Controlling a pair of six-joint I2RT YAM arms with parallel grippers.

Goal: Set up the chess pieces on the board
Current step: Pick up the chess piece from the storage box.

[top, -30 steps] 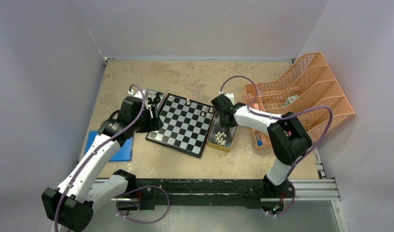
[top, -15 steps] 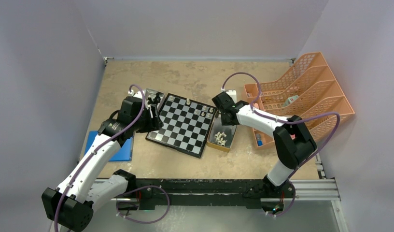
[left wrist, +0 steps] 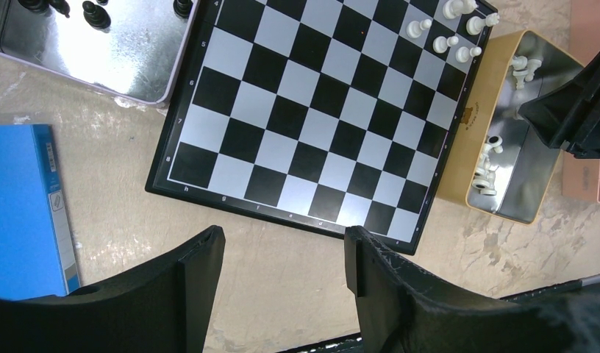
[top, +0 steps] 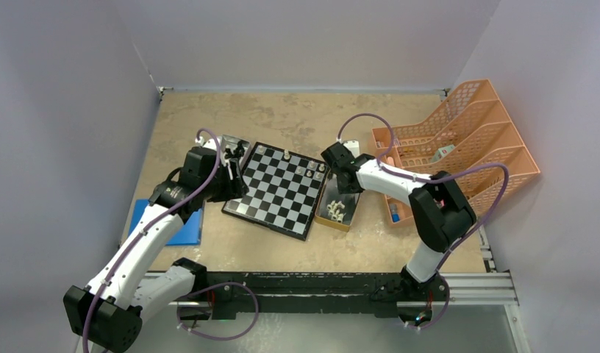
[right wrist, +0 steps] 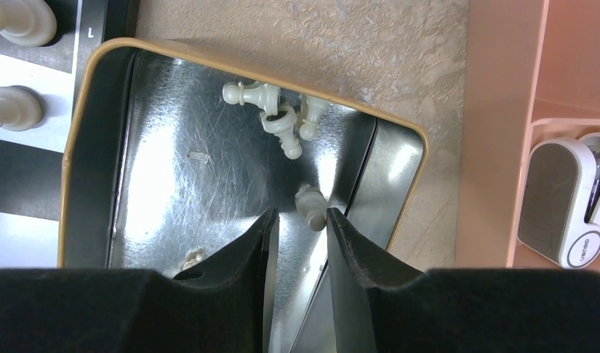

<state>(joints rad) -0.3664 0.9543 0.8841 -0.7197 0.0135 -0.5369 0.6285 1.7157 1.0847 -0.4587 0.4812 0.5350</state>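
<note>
Blue book (left wrist: 21, 206) lies flat at the far left. Next comes a silver tray (left wrist: 128, 70) holding black chess pieces (left wrist: 95, 15). Your left claw (left wrist: 282, 239) hovers released, jaws wide, above the near edge of the board (left wrist: 282, 118). A few cream pieces (left wrist: 459, 33) stand in the board's far right corner. Beside the board, your right claw (right wrist: 298, 217) sits inside a yellow-rimmed tin (right wrist: 98, 55), jaws narrowly parted and grasping nothing. One loose cream piece (right wrist: 309, 200) lies just at its tips.
</note>
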